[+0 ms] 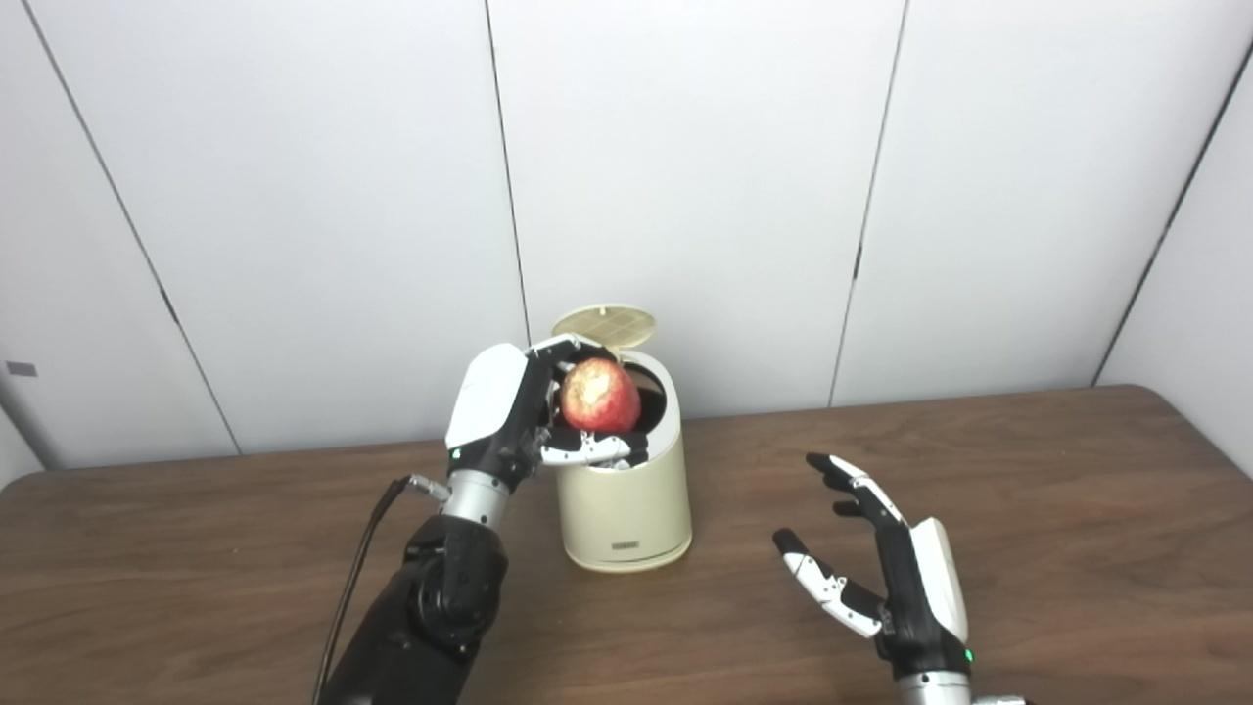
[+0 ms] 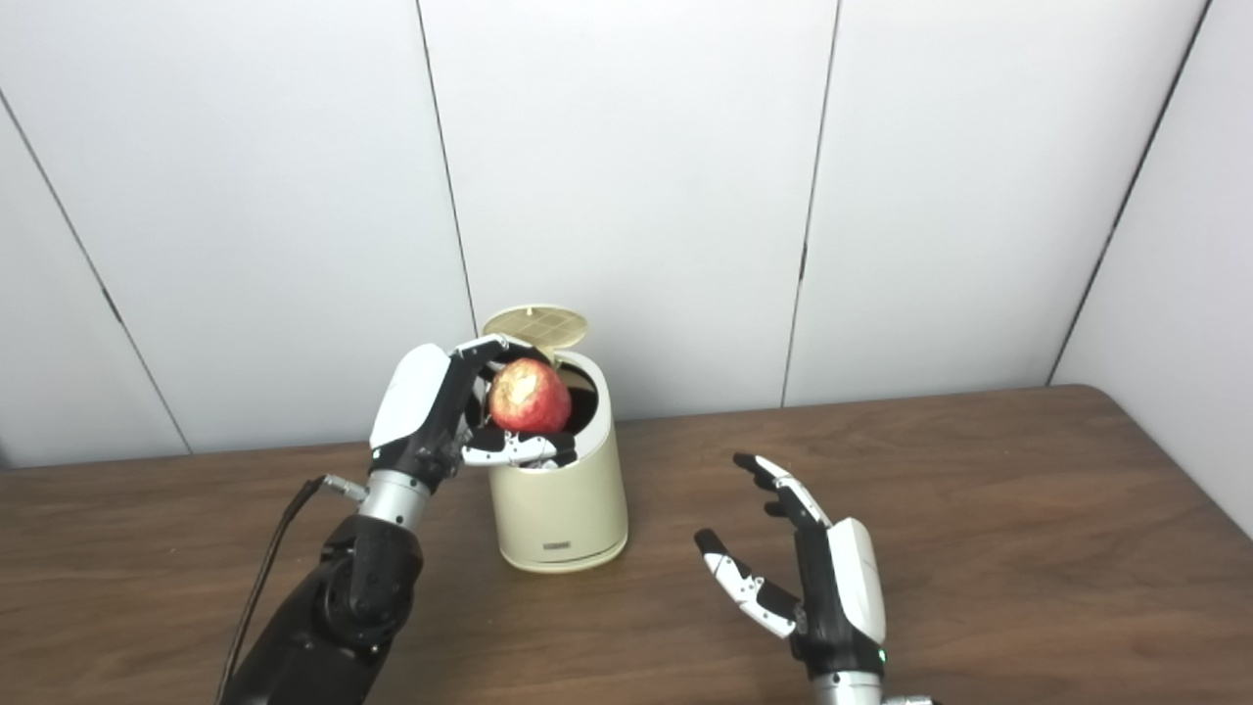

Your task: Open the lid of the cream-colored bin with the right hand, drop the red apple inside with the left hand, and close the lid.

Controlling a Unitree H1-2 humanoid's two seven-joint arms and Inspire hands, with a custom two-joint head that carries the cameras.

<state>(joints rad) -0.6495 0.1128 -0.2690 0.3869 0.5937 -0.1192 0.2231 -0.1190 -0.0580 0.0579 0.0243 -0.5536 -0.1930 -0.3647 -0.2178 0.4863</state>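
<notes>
Counter (image 1: 1028,509): dark brown wood grain, rounded far corners, matte with faint glare. Behind it, a wall of white panels (image 1: 685,176) split by thin dark vertical seams; the rightmost panel angles inward at the room corner.

Cream-colored bin (image 1: 624,499) stands upright on the counter, left of centre, near the back edge. Its lid (image 1: 604,324) is swung up and back, ribbed underside facing forward, the dark opening exposed.

Left hand (image 1: 509,416) is raised at the bin's left rim, fingers (image 1: 587,449) curled around the red apple (image 1: 599,396). The apple sits over the opening at rim height, a pale blotch on its near face. A black cable (image 1: 352,578) runs along the left forearm.

Right hand (image 2: 817,578) hovers above the counter to the right of the bin, well apart from it, palm facing left, fingers spread wide and holding nothing.
</notes>
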